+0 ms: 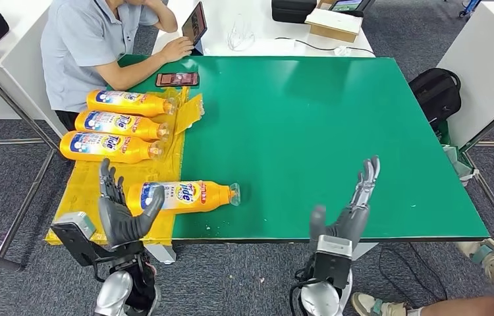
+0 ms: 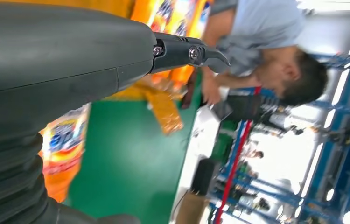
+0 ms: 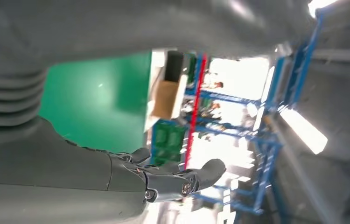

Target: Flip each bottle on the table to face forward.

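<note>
Four orange Tide bottles lie on the green table point(image 1: 336, 131); nearest its front edge, one bottle point(image 1: 185, 196) rests label-up beside the left hand point(image 1: 122, 214), fingers spread, likely ready to grasp. Right hand point(image 1: 353, 210) hovers empty, fingers apart.

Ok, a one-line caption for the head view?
Left hand open beside the nearest Tide bottle; right hand open above the green table.

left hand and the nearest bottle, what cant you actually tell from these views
- Contact: in the head view the left hand overlaps the base of the nearest bottle, hiding whether it grips it.
- The same bottle in the left wrist view: blurred, largely hidden by the hand's grey cover.
- Small label print: too small in the head view.
- Right hand: open above the green table; its wrist view is blurred.
</note>
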